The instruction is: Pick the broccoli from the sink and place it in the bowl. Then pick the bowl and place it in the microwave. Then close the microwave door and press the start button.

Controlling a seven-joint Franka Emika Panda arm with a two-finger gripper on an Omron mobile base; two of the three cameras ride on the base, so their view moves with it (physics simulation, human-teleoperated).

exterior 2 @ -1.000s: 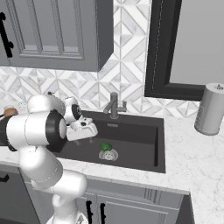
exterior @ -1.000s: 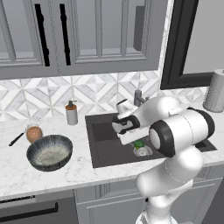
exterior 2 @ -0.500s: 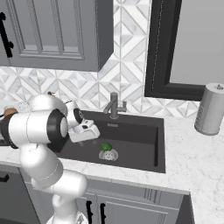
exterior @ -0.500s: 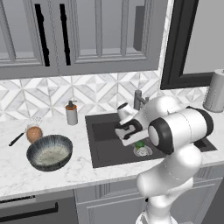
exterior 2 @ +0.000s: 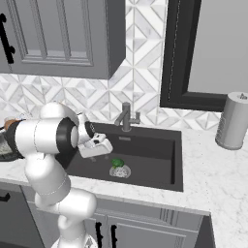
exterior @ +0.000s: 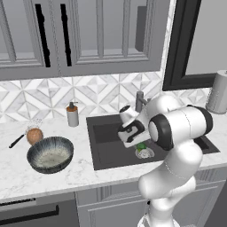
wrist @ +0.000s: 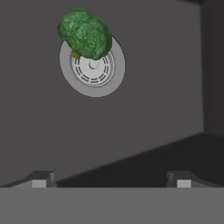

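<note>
The green broccoli (wrist: 85, 34) lies on the round metal drain (wrist: 92, 65) on the floor of the dark sink (exterior: 106, 150). It also shows as a small green lump, the broccoli (exterior 2: 116, 162), (exterior: 141, 146). My gripper (wrist: 109, 179) hangs open over the basin, short of the floret, with nothing between its fingers (wrist: 41, 178). From the base views the gripper (exterior: 132, 138), (exterior 2: 100, 147) sits just left of the drain. The striped bowl (exterior: 50, 154) stands unfilled on the counter left of the sink. The microwave and its door are out of view.
A grey faucet (exterior: 139, 101) rises behind the sink. A soap bottle (exterior: 72, 115) and a brown-orange item with a black handle (exterior: 34, 135) stand near the bowl. A paper towel roll (exterior 2: 234, 120) stands on the right counter. Cabinets hang overhead.
My hand has sunk slightly lower into the sink, toward the drain. The broccoli and the bowl have not moved.
</note>
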